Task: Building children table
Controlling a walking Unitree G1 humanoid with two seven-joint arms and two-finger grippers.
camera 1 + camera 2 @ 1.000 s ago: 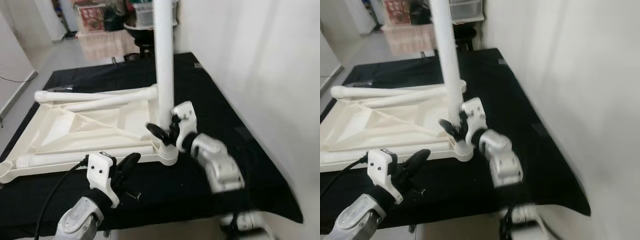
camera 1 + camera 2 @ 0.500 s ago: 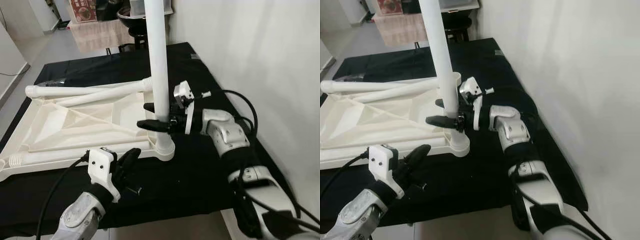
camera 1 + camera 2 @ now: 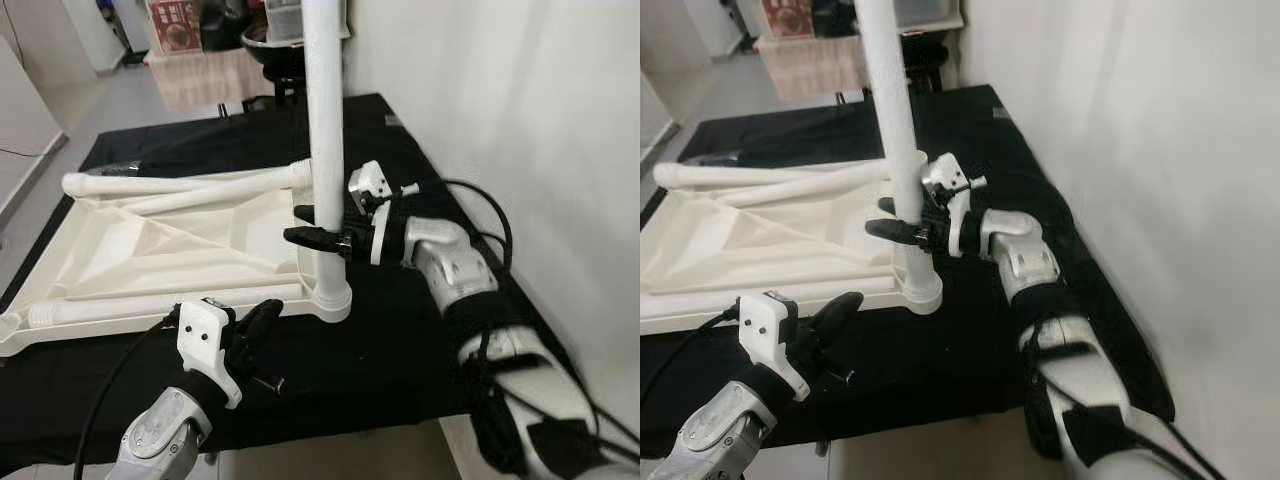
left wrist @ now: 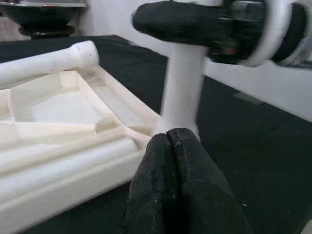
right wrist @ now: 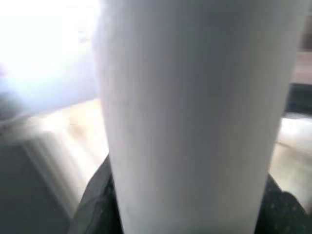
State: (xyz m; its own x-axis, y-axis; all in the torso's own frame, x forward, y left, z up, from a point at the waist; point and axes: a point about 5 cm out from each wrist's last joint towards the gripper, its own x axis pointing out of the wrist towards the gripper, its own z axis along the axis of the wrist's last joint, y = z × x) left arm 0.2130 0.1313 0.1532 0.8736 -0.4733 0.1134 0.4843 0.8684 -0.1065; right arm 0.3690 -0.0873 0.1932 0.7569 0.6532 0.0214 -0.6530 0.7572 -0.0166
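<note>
My right gripper (image 3: 312,226) is gripping the upright white table leg (image 3: 326,120) low on its shaft, one black finger (image 3: 316,238) lying along the near side and the other passing behind, so the post is sitting clamped between them. In my right wrist view the leg (image 5: 195,112) is standing right up against the lens, with the dark fingers (image 5: 95,204) hugging either side of it. The leg is standing in the round corner socket (image 3: 329,301) of the upturned cream tabletop (image 3: 170,250), at the corner nearest my right arm.

My left gripper (image 3: 258,328) is hovering just in front of that same corner, its two fingers (image 4: 175,195) pressed together with nothing between them; the tips are pointing at the foot of the leg and I cannot tell whether they are touching it. A small dark part of the gripper is sticking out beside them.

Three more white legs are lying flat: two (image 3: 190,181) along the tabletop's far edge, one (image 3: 150,305) along the near edge. Everything is resting on a black cloth (image 3: 400,330) covering the work surface. A plain white wall (image 3: 520,130) is running along my right, grey floor (image 3: 110,110) is stretching off to the left, and a pink-draped piece of furniture (image 3: 205,75) is standing beyond the far end.
</note>
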